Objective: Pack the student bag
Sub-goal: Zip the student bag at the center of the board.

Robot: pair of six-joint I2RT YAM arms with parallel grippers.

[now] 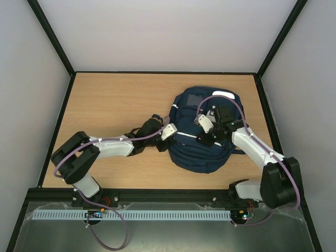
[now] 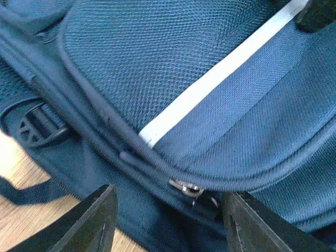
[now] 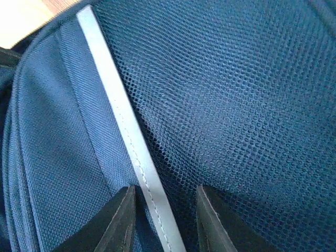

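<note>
The student bag point(image 1: 202, 149), a large navy-blue backpack with white stripes, lies flat on the right half of the wooden table point(image 1: 115, 100). My left gripper point(image 1: 169, 132) is at the bag's left edge. In the left wrist view it point(image 2: 170, 220) is open, and a small metal zip pull point(image 2: 186, 188) lies between its fingers point(image 2: 94, 220), touching neither. My right gripper point(image 1: 207, 126) rests on top of the bag. In the right wrist view its jaws point(image 3: 164, 223) stand apart astride a white stripe point(image 3: 123, 121), beside blue mesh point(image 3: 236, 105), with the fabric lying flat.
A black buckle point(image 2: 34, 126) and a loose strap point(image 2: 21, 191) hang at the bag's left side over the table point(image 2: 16, 157). The bag's white patch point(image 1: 223, 95) is at its far end. Black frame rails edge the table.
</note>
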